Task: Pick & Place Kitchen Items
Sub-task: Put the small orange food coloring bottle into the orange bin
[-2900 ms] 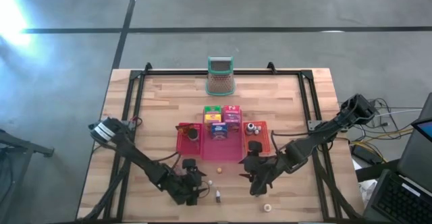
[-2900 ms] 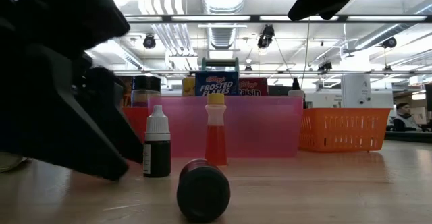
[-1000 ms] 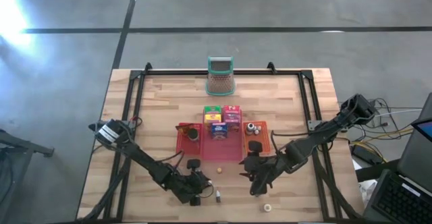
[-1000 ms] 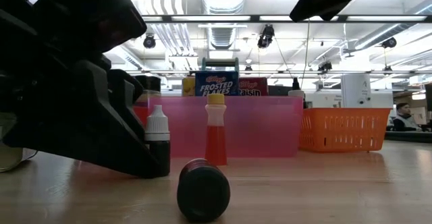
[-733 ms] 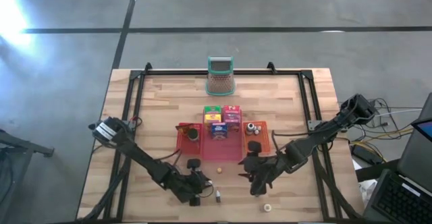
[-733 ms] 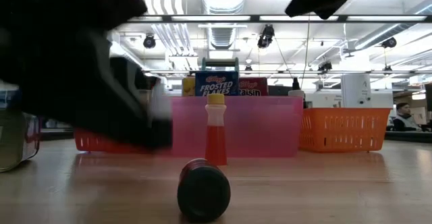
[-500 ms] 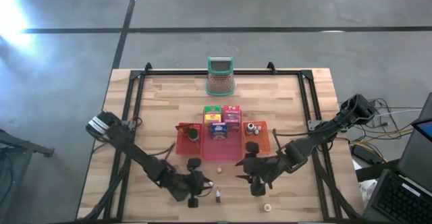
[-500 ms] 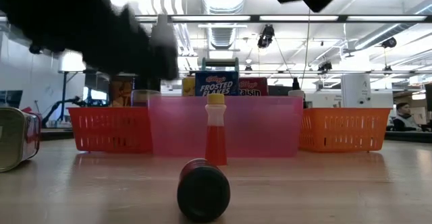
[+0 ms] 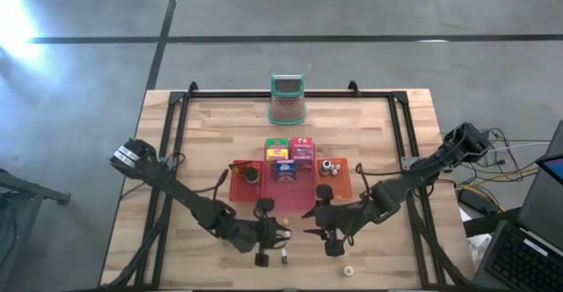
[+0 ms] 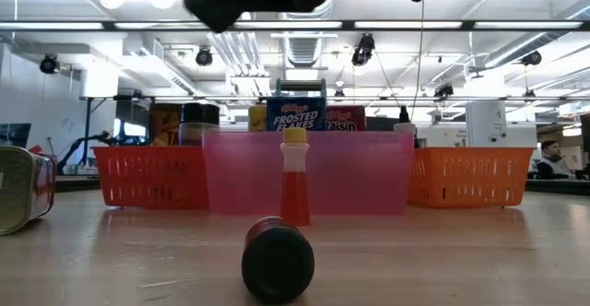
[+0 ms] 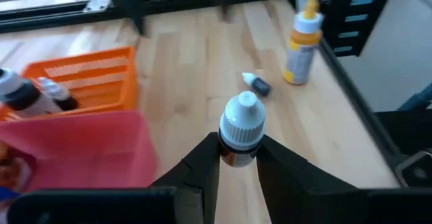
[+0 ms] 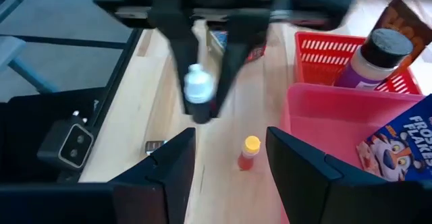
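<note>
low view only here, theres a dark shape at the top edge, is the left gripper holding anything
observer: yes, the left gripper is shut on a small dark bottle with a white cap, held upright.
operator: where is it over the table
observer: above bare wood just off the near side of the pink tray.
operator: and the right one
observer: the right gripper is open and empty, facing the left one. The yellow-capped red bottle stands on the table ahead of it.

Wooden table (image 9: 211, 142) — 3 trays (image 9: 288, 193), loose bottles (image 10: 277, 258)
</note>
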Available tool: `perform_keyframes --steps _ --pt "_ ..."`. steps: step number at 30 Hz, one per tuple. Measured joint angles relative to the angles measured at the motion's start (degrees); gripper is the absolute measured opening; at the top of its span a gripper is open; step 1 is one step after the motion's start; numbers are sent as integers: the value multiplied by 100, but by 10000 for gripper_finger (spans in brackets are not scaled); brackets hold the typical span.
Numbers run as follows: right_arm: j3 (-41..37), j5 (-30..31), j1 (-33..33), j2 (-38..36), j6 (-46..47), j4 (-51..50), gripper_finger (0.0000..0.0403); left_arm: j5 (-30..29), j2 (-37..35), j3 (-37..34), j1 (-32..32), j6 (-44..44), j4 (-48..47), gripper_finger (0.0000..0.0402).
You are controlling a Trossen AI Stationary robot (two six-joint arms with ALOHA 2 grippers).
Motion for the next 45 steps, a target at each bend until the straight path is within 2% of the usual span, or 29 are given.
perform_keyframes --steps 5,12,22,35,45 --pt "0 -17 1 0 -2 1 191 67 0 304 326 5 -488 94" --pt "24 21 -7 0 -56 5 191 648 0 479 706 7 -490 94" --pt "24 365 -70 0 -169 20 172 656 0 487 758 250 -467 94" --pt "24 357 -134 0 -47 84 200 650 0 485 816 582 -153 94" --pt "35 542 -174 0 -328 211 170 643 0 485 957 697 -133 94"
